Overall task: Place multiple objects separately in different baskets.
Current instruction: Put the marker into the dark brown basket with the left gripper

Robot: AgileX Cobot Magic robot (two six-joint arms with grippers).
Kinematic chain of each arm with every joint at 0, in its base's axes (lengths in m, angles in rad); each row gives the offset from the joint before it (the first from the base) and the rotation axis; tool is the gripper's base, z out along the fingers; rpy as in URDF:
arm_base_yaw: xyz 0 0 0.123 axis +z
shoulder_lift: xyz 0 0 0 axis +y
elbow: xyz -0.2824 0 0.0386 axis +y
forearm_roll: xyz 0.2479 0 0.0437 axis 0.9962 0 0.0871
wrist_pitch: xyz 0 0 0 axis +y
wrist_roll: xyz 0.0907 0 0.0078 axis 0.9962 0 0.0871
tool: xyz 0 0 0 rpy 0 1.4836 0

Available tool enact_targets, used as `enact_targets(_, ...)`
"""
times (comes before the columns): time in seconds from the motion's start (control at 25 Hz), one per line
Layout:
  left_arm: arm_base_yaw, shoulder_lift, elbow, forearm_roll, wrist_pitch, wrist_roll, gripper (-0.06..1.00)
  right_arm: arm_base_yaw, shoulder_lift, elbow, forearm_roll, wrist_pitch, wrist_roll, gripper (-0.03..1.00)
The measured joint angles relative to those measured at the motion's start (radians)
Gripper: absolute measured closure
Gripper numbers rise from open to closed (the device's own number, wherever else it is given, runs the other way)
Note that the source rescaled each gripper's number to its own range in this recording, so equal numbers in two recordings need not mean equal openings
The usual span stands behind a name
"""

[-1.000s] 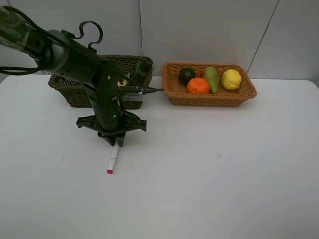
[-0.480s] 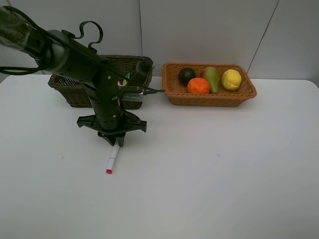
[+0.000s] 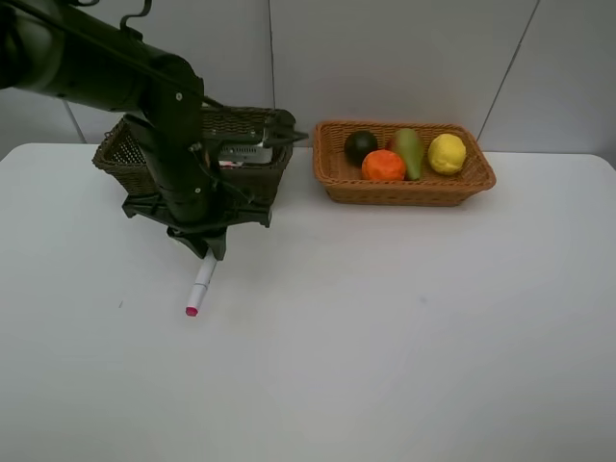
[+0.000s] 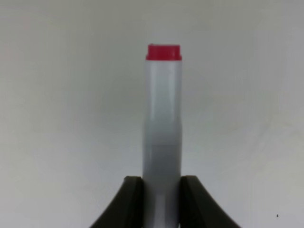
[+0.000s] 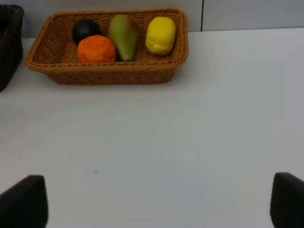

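Now the left gripper [image 3: 204,252] is clamping the white-pink marker [image 3: 199,288] by its upper end, the two dark fingers [image 4: 129,202] pressing on either side of the barrel, as the left wrist view shows. The marker is hanging tilted from the gripper, its pink cap pointing down toward the white table [image 3: 404,327], in front of the dark basket [image 3: 120,154]. Whether the cap is touching the table cannot be told. The right gripper [image 5: 152,202] is standing wide apart and holding nothing, its fingertips [image 5: 23,202] showing at the edges of the right wrist view. In the orange-tan basket [image 3: 404,189] are sitting the dark green round fruit [image 3: 361,145], the orange [image 3: 383,166], the pear [image 3: 408,150] and the lemon [image 3: 447,153], packed close together.
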Motion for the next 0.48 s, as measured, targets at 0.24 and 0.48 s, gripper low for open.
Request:
enact_targets(0.24,0.043,-0.133,0.000,-0.002,0.103,0.022,0.74,0.000,0.000,0.000,0.000,0.000,0.000,-0.01)
enact_targets(0.48,0.118,-0.222,-0.028,0.005,0.135,0.117,0.74,0.000,0.000,0.000,0.000,0.000,0.000,-0.01)
